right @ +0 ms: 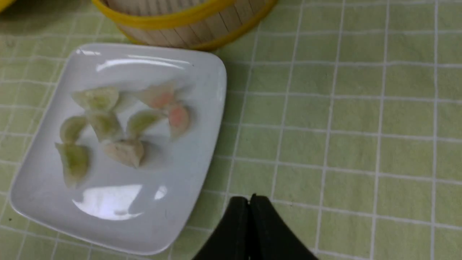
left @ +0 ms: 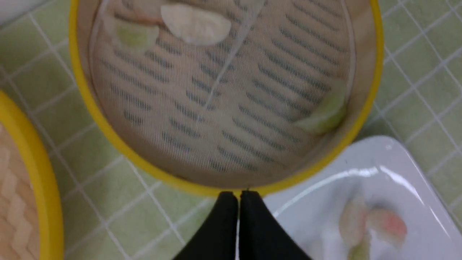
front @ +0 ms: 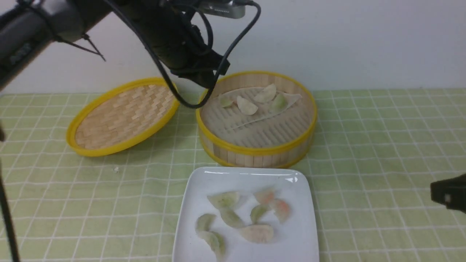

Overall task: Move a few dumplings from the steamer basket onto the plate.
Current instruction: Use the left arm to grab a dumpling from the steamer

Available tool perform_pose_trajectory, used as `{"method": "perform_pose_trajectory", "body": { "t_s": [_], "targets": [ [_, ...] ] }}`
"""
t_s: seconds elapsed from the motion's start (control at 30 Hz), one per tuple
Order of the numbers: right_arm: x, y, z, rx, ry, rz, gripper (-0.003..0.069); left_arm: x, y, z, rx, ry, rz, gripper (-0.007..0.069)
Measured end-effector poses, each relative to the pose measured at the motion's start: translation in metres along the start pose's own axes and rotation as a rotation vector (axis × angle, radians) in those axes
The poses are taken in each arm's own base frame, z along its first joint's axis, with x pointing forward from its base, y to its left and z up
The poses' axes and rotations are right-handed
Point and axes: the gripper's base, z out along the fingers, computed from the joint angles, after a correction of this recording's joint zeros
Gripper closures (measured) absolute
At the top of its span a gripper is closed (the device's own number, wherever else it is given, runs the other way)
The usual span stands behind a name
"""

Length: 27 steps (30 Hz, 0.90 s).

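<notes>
While five dumplings (front: 247, 105) in steamer basket (front: 255, 150), eight on plate (front: 295, 242).

Front camera faces forward from farther back; both wrist cameras look down close, sharing the glossy white square plate (front: 204, 182) and round bamboo steamer basket (front: 255, 158).

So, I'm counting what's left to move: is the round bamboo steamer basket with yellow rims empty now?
No, several pale crescent-shaped dumplings lie on the slatted floor of the steamer basket, toward its far side.
</notes>
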Motion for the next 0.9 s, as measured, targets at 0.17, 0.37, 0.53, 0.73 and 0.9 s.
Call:
{"method": "perform_pose_trajectory", "body": {
  "t_s": [0.17, 0.37, 0.53, 0.73, 0.9],
  "targets": [
    [-0.009, -0.003, 0.014, 0.019, 0.062, 0.007, 0.0675, -0.015, 0.009, 0.049, -0.026, -0.069, 0.018, 0.0521],
    [-0.009, -0.003, 0.015, 0.020, 0.068, 0.009, 0.0675, -0.011, 0.027, 0.111, -0.062, -0.127, -0.005, 0.0305],
    [-0.009, -0.003, 0.015, 0.020, 0.068, 0.010, 0.0675, -0.005, 0.040, 0.149, -0.114, -0.179, 0.052, 0.0201],
    [-0.009, -0.003, 0.015, 0.020, 0.068, 0.025, 0.0675, 0.006, 0.048, 0.177, -0.149, -0.163, 0.137, 0.0186],
    [-0.009, -0.003, 0.015, 0.020, 0.068, 0.029, 0.0675, 0.009, 0.052, 0.187, -0.178, -0.160, 0.179, 0.0188]
  ]
}}
